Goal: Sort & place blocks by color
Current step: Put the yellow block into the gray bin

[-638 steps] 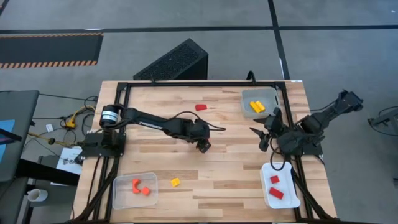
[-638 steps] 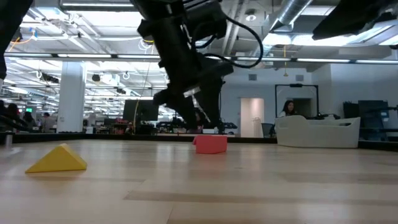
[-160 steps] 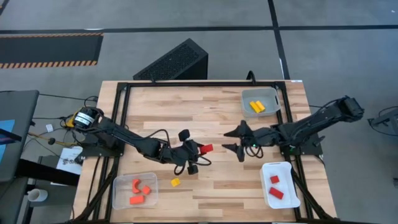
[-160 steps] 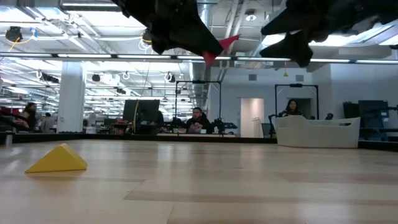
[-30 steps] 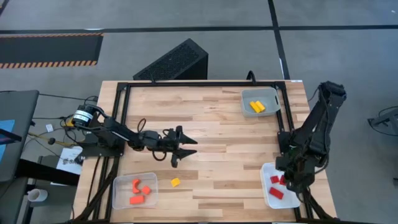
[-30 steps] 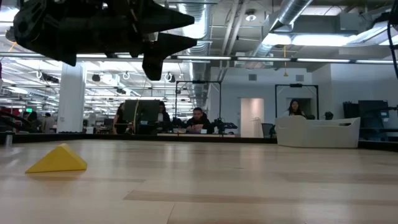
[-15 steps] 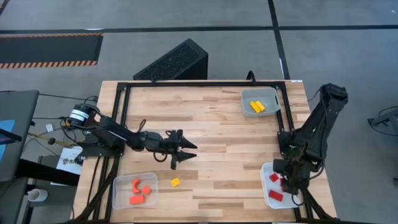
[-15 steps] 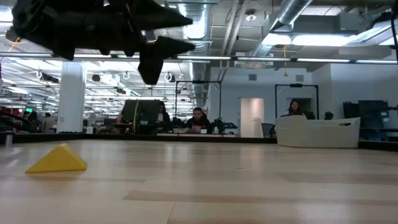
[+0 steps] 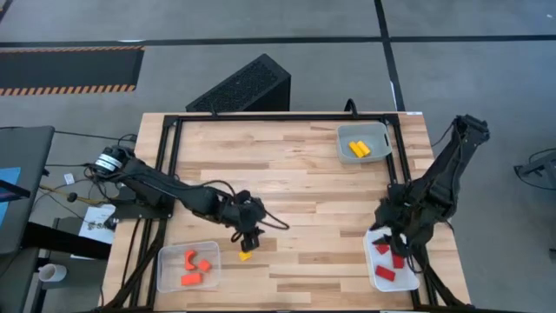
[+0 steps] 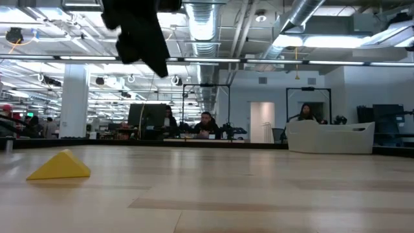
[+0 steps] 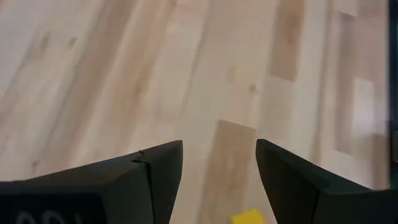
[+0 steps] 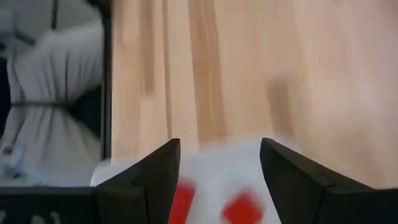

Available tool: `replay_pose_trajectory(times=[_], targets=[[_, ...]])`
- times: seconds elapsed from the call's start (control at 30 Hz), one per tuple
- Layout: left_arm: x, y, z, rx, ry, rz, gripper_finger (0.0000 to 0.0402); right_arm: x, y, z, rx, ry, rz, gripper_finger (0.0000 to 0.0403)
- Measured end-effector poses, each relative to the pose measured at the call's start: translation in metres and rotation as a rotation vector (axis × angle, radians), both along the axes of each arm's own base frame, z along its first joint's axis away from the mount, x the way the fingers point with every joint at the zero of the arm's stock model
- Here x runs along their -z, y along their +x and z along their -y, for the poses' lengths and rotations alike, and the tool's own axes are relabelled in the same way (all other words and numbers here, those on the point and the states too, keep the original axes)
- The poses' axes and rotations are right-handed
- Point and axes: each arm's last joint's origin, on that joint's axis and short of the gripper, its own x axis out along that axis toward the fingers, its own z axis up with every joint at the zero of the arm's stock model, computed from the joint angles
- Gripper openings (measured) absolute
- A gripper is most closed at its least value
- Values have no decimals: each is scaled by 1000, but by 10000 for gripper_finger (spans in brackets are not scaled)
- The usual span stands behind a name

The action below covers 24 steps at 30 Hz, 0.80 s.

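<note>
The left gripper (image 9: pixel 246 241) hung high up near the small yellow wedge block (image 9: pixel 246 255) near the front edge of the wooden table (image 9: pixel 304 183). Its two fingers were spread apart and held nothing. In the low view the wedge (image 10: pixel 59 166) lay flat with its ridge pointing up.

The right gripper (image 9: pixel 391 248) was over the white tray (image 9: pixel 379 263) at the table's front right corner, fingers spread and empty. Red blocks (image 9: pixel 384 275) lay in that tray.

Two yellow bar blocks (image 9: pixel 358 149) lay slanted in the clear tray (image 9: pixel 345 136) at the back right. Orange blocks (image 9: pixel 198 266) sat in the front left tray (image 9: pixel 168 257).
</note>
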Motion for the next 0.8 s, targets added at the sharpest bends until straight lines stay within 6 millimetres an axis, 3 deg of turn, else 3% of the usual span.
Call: replay_pose_trajectory(times=[0.2, 0.37, 0.53, 0.8], targets=[[-15, 2, 28, 49, -28, -1, 190, -22, 16, 6, -41, -144, 372, 238], [-16, -4, 41, 7, -98, -19, 191, -38, 26, 8, -71, -249, 577, 238], [-13, -12, 53, 12, -110, -39, 201, -45, 33, 10, -80, -316, 660, 238], [-14, -16, 60, -24, -52, -3, 243, -45, 38, 17, -32, -337, 656, 238]])
